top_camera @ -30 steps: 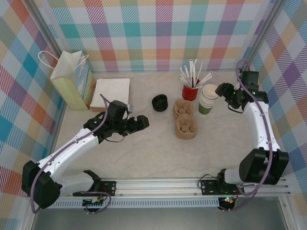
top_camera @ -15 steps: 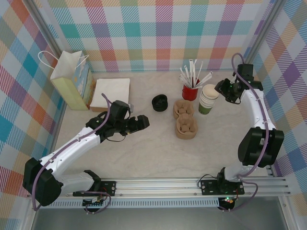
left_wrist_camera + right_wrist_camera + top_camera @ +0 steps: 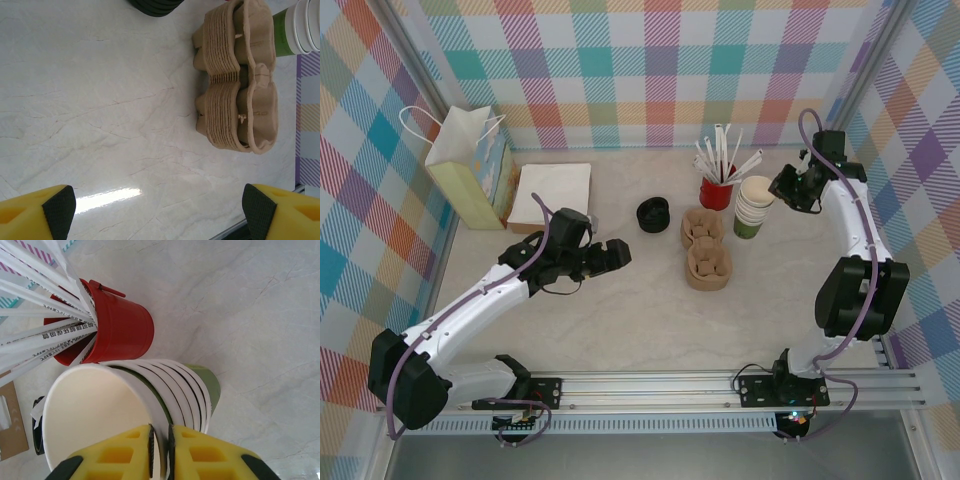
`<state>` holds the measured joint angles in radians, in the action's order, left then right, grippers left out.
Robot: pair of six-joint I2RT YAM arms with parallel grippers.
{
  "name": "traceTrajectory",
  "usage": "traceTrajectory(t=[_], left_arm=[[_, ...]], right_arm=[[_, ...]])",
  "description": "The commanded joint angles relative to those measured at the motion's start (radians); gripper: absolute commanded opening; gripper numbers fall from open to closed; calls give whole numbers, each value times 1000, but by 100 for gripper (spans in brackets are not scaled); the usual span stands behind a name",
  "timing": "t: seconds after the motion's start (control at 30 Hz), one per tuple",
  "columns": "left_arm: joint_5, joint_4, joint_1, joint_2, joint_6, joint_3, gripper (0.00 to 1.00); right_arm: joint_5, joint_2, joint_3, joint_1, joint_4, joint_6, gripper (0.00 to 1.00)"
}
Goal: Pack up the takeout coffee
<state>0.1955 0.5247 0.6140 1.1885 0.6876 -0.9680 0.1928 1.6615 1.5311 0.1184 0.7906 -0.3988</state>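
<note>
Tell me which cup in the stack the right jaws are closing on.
The topmost cup, open and cream inside: its rim wall sits between the closing right jaws. The other cups nest beneath it, showing just their rims and the lowest one's green side.

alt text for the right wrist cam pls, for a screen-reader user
The right gripper closes on the wall of the top white paper cup, cream inside, in a nested stack of paper cups, with one yellow finger inside the rim and one outside. Beside the stack stands a red plastic cup of white wrapped straws on a pale marbled tabletop.
</note>
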Motion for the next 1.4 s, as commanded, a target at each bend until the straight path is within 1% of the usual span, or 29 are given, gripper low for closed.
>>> traceTrajectory(t=[0.0,0.13,0.23,0.43,0.7,0.87,0.97,1.03,1.13,1.2,1.37], left_arm=[[-16,28,12,-2,-19,-31,88],[-23,34,11,-6,-22,-34,88],[-25,40,12,-9,-25,-34,88],[-40,51,12,-24,-26,-44,89],[-99,61,12,-64,-29,-52,89],[-130,69,11,-82,-29,-54,89],[-160,79,12,-92,-35,-54,89],[-182,81,12,-97,-38,-49,89],[-201,77,11,-101,-42,-35,89],[-210,75,11,-107,-41,-28,89],[-241,86,11,-131,-47,-15,89]], right_arm=[[16,8,37,4,40,39,15],[8,4,44,3,58,56,11],[7,-6,49,4,66,64,9],[-14,-47,82,3,102,95,9],[-88,-135,162,3,169,136,9],[-55,-225,178,0,173,120,9],[-22,-296,163,-20,157,124,9],[5,-344,141,-46,141,119,9],[56,-407,96,-115,137,89,9],[55,-444,48,-186,136,61,9],[5,-522,-128,-398,96,-55,9]])
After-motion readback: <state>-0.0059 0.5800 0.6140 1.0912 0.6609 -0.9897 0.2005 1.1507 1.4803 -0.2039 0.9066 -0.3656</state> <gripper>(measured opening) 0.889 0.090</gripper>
